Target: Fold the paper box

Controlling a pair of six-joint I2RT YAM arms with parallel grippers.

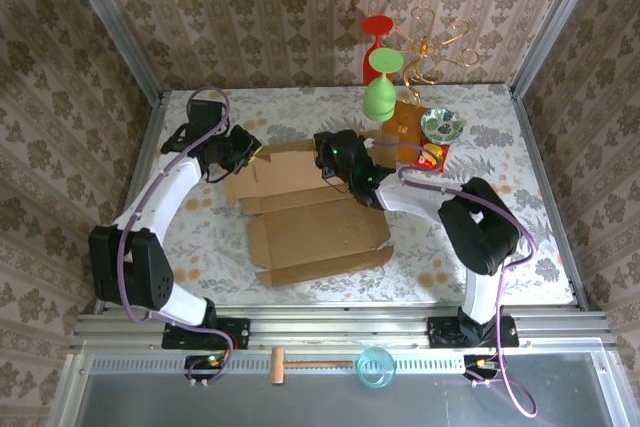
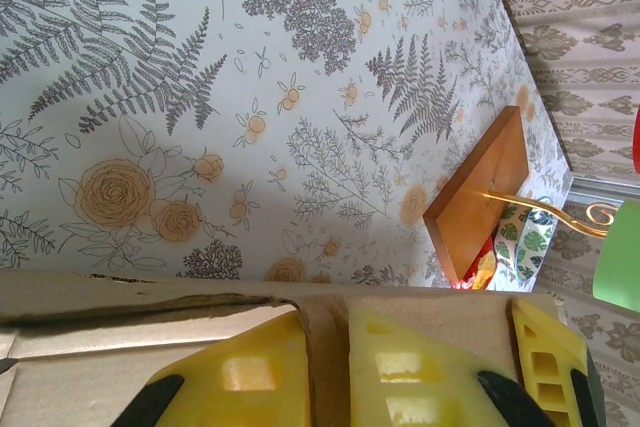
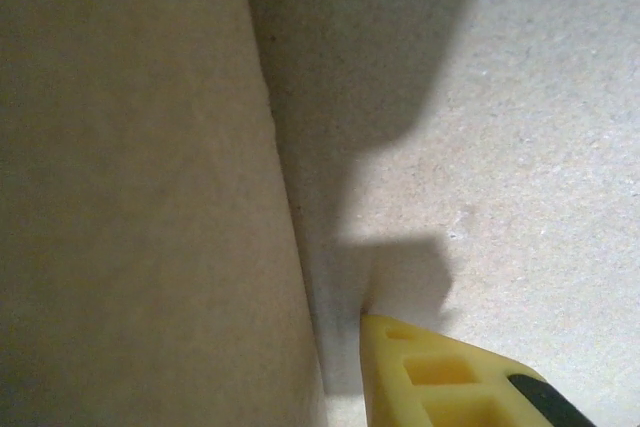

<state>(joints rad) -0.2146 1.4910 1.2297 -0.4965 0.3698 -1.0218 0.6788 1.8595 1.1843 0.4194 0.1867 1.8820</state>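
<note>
The paper box (image 1: pixel 310 217) lies opened out in the middle of the table, a brown die-cut sheet with its flaps spread and its far panel partly raised. My left gripper (image 1: pixel 245 152) sits at the box's far left corner. In the left wrist view its yellow fingers (image 2: pixel 400 367) are shut on a cardboard flap (image 2: pixel 335 347) standing between them. My right gripper (image 1: pixel 337 154) is at the far edge of the box, right of centre. In the right wrist view one yellow finger (image 3: pixel 420 382) touches the cardboard (image 3: pixel 520 147), and a raised panel (image 3: pixel 130 197) hides the other finger.
An orange-brown board (image 1: pixel 405 122) lies at the back right, beside a patterned bowl (image 1: pixel 441 125) and a red and yellow item (image 1: pixel 432 155). A green glass (image 1: pixel 380 87), a red glass (image 1: pixel 376 42) and a gold wire stand (image 1: pixel 435 47) stand behind. Walls close three sides.
</note>
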